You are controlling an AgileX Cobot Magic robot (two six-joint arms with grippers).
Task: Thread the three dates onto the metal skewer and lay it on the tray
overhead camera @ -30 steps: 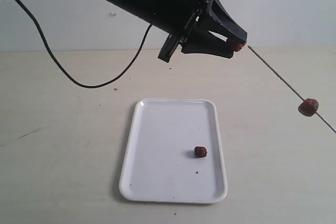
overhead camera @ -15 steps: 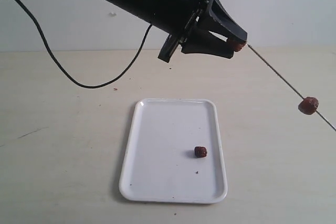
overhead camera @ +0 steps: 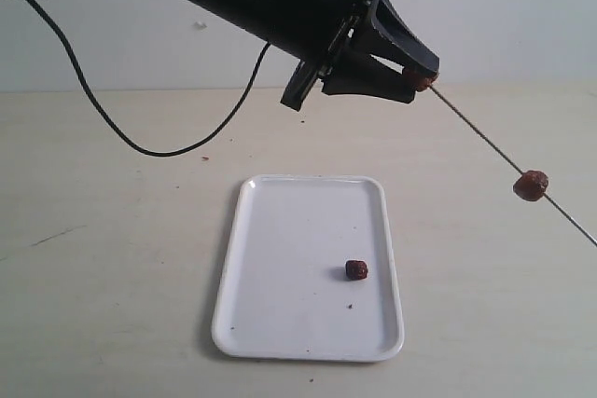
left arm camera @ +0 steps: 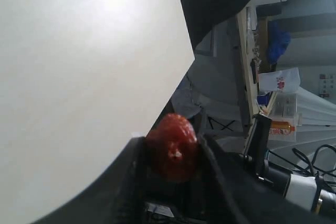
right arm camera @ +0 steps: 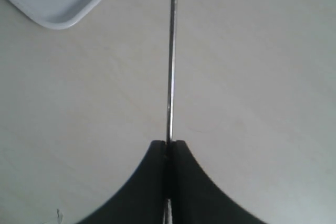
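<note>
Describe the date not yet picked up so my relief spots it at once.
Find the white tray. Near its right rim in the exterior view lies one small dark reddish-brown date. It alone rests on the tray: the second date is on the skewer, the third date in the left claw.

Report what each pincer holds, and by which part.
The left pincer clamps one date by its opposite sides, between the fingertips. The right pincer is shut on the metal skewer, pinching its thin shaft.
</note>
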